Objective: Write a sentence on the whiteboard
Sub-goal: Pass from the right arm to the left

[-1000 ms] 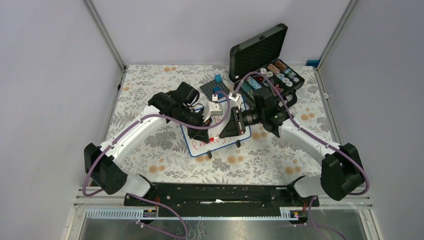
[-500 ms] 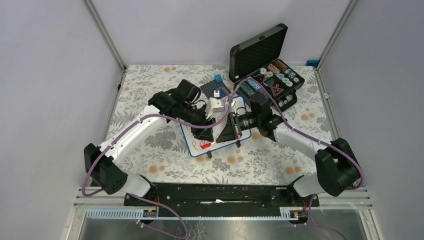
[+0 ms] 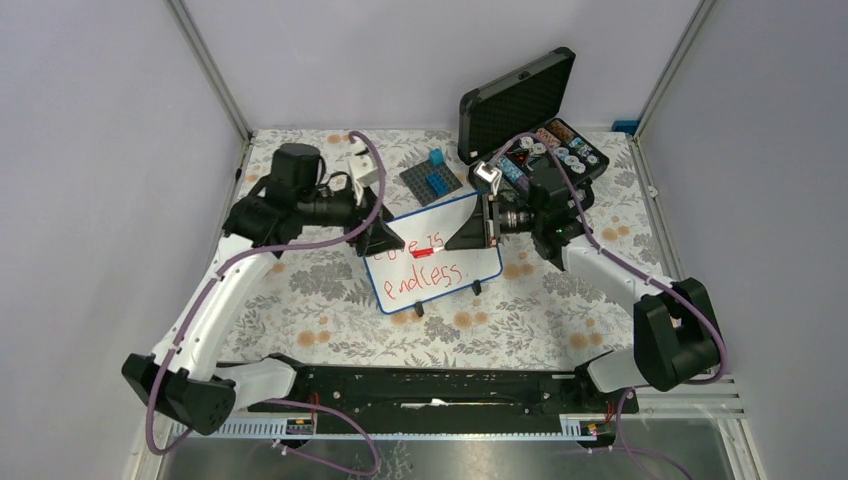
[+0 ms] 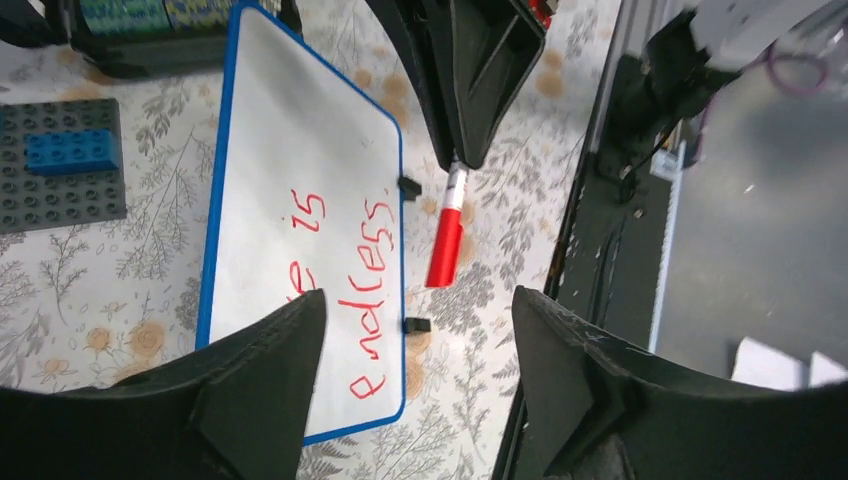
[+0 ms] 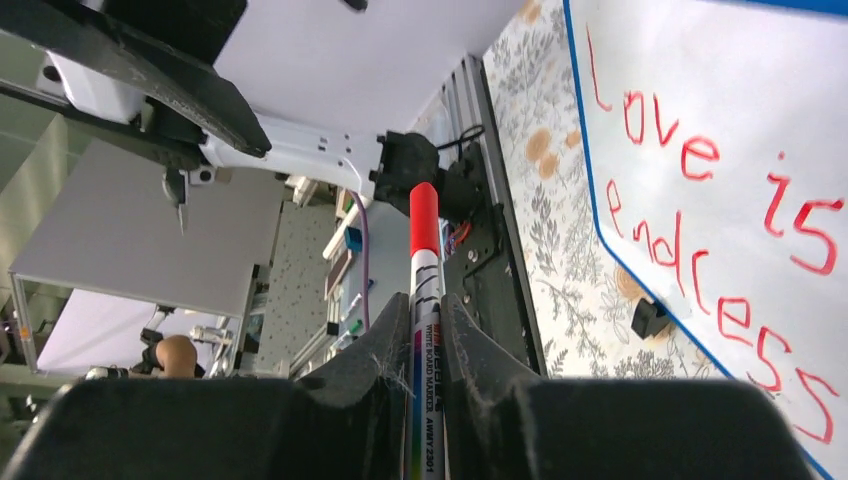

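Plain pale lavender walls (image 3: pixel 420 60) closed in three sides under soft, even light, aluminium posts (image 3: pixel 210 68) rose at the far corners, and a floral cloth (image 3: pixel 300 290) covered the table (image 3: pixel 560 340) up to a black rail (image 3: pixel 430 385) along its near edge.

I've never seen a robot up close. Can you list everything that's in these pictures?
tablecloth: one, floral, under everything
whiteboard: one, white with blue frame, centre
sentence: one, red, two lines on the whiteboard, "Love is endless."
marker: one, white with red cap, gripped in the right claw
baseplate: one, grey and studded, behind the whiteboard
bricks: at least two, blue, on the baseplate
case: one, black, open, far right
small pieces: many, mixed colours, inside the case
left claw: one, black, open and empty, left of the whiteboard
right claw: one, black, shut on the marker
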Controlling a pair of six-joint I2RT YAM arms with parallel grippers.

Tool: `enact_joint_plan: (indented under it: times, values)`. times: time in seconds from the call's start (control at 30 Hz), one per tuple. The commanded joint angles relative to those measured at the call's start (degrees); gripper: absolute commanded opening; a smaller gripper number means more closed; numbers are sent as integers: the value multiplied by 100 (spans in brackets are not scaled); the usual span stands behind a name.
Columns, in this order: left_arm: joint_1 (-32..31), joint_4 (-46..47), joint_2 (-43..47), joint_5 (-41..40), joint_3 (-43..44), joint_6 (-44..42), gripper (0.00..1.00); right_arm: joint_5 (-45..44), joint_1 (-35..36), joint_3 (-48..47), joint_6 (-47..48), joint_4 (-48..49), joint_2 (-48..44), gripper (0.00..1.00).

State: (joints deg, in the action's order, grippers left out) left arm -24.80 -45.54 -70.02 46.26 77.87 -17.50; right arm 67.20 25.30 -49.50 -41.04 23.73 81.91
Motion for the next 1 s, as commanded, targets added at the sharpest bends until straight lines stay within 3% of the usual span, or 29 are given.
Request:
enact_joint_plan:
  times: [0.0, 0.13, 0.3, 0.53, 0.77, 0.97]
  values:
    - [454, 813, 118, 1417, -213, 1096, 72, 284, -133, -437, -492, 791, -350, 0]
    - [570, 1174, 61, 2062, -426, 1909, 71, 343, -141, -414, -717, 1198, -461, 0]
    - [603, 2444, 356, 2374, -1181, 3250, 70, 401, -149, -310, -1281, 2012, -596, 0]
    - [616, 3175, 320, 2968, -1512, 4091, 62, 501, -140, -216, -1715, 2619, -578, 0]
    - [555, 3352, 245, 3042, -1541, 4237, 57, 540, -53, -158, -1582, 2466, -570, 0]
    - [511, 3361, 195, 2900, -1592, 4244, 44, 471, 39, -185, -1370, 2241, -545, 0]
